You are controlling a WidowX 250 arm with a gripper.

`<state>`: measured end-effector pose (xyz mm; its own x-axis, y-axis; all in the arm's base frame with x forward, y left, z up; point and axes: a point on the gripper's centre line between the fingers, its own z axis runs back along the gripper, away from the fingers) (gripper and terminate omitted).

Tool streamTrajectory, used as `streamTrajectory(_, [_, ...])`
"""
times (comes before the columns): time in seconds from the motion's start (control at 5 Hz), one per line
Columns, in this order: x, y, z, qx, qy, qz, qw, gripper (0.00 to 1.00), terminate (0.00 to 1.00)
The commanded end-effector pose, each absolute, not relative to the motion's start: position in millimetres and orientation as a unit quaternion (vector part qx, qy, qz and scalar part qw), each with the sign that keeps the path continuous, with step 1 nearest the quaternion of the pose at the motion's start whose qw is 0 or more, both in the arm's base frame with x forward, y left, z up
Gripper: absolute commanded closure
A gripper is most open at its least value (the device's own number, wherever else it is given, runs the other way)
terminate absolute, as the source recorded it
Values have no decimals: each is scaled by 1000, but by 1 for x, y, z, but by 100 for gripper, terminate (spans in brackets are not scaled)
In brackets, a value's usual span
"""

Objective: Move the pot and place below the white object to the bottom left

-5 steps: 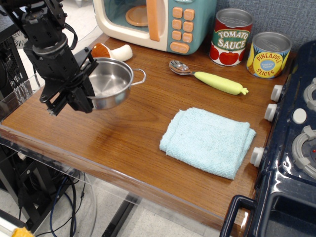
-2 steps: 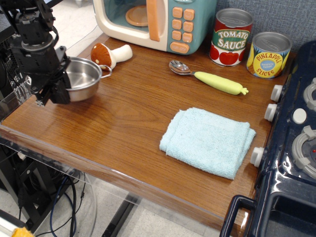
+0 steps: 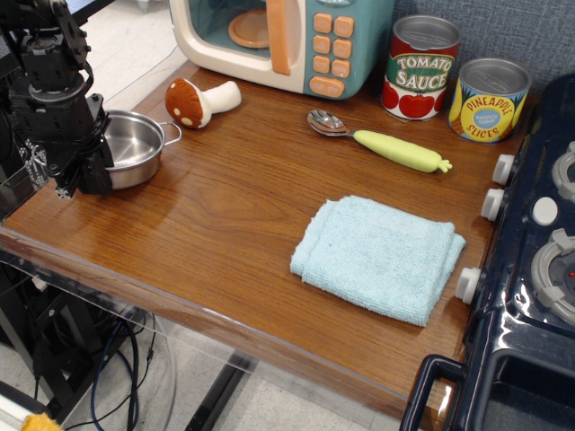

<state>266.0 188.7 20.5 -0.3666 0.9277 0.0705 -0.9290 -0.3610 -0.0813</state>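
The shiny steel pot [image 3: 137, 148] sits low at the left edge of the wooden table, just in front and left of the toy mushroom [image 3: 199, 100], which lies on its side with its white stem pointing right. My black gripper [image 3: 88, 162] is at the pot's left rim and looks shut on it; its fingertips are mostly hidden by its own body. One wire handle of the pot points right toward the mushroom. I cannot tell if the pot rests on the table or hangs just above it.
A toy microwave [image 3: 278, 36] stands at the back. A spoon with a yellow-green handle [image 3: 377, 142], a tomato sauce can [image 3: 422, 67] and a pineapple can [image 3: 488, 99] are at the back right. A light blue cloth [image 3: 379, 257] lies mid-right. A toy stove [image 3: 539, 242] borders the right edge.
The gripper has carried the pot leftward and down, from the middle-left of the table to the left edge in front of the mushroom. The mushroom is now fully uncovered.
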Motion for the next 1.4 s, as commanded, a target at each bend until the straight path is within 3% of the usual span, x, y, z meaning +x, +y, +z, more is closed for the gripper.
streamTrajectory(0.0, [259, 187, 26, 11, -43, 828, 559, 0, 0])
streamTrajectory(0.6, [263, 179, 39, 7, -50, 814, 579, 0, 0])
streamTrajectory(0.8, [263, 171, 56, 17, -68, 809, 583, 0, 0])
streamTrajectory(1.0, [270, 160, 87, 92, -65, 798, 592, 0, 0])
streamTrajectory(1.2, [273, 149, 109, 70, -82, 782, 614, 0, 0])
